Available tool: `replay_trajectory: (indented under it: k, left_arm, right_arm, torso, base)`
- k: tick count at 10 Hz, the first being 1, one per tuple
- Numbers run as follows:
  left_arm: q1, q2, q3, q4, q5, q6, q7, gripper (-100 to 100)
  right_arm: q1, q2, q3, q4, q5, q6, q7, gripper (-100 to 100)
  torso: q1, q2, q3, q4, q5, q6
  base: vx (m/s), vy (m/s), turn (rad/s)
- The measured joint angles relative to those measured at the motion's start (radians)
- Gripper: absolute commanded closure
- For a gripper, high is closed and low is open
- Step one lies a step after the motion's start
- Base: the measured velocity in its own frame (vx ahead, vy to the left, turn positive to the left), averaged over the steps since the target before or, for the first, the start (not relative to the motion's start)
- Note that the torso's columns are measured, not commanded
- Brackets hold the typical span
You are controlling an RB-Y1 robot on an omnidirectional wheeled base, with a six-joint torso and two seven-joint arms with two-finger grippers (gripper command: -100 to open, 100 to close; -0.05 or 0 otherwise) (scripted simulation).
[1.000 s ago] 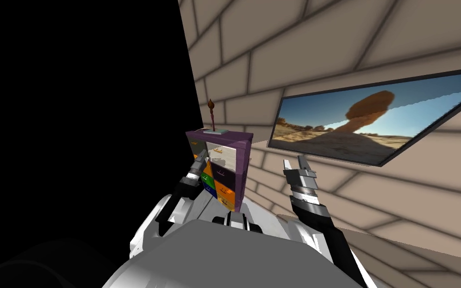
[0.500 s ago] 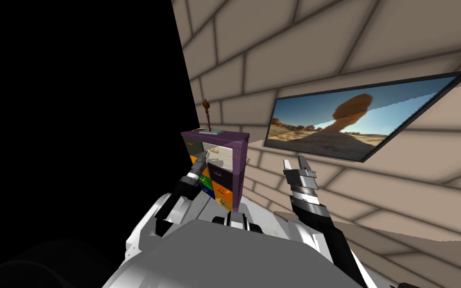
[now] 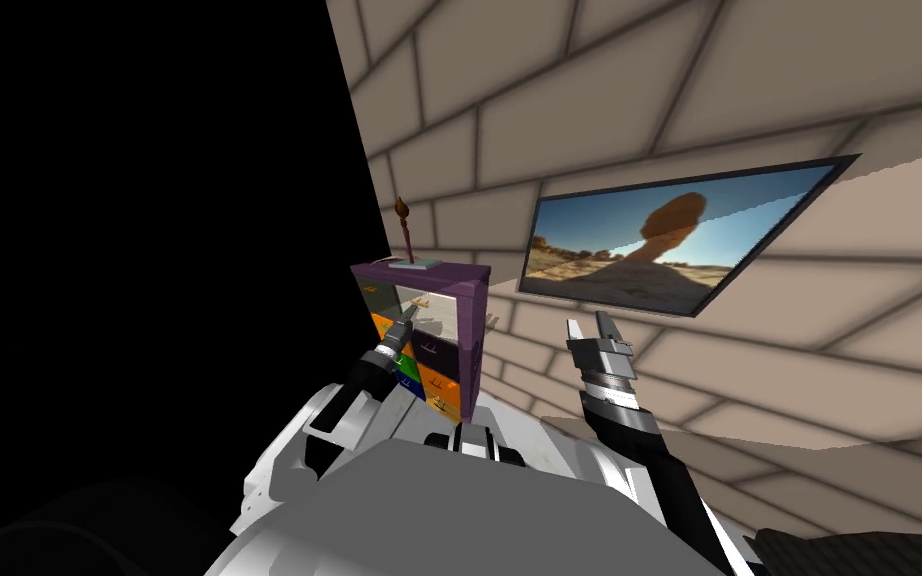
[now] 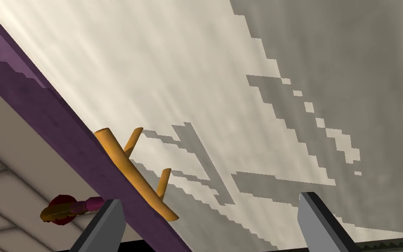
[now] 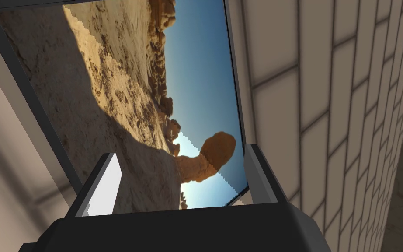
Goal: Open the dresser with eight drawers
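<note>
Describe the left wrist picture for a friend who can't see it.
Two open grey fingers point at a cream drawer front, with its orange handle between them, close beside one finger and ungripped. A purple dresser frame edges the drawer, and a reddish ornament shows beyond it.

A house room: a purple dresser (image 3: 473, 330) by a beige block wall (image 3: 599, 90) bearing a framed desert picture (image 3: 649, 240).

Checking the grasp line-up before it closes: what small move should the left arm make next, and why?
Probably slide the left pincer sideways toward the orange handle. Its fingers stand open, but the handle lies close beside one finger, off centre, against the pale drawer front, so closing now would likely miss it.
</note>
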Motion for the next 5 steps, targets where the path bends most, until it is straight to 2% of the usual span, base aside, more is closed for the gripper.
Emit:
replay_trajectory:
  k: [5]
  left_arm:
    - [-0.003, 0.06, 0.001, -0.058, -0.001, 0.122, 0.026, -100]
  right_arm:
    - [0.0, 0.0, 0.0, 0.0, 0.0, 0.0, 0.0, 0]
  torso:
    - [0.0, 0.0, 0.0, 0.0, 0.0, 0.0]
  base:
    - [0.002, -0.02, -0.079]
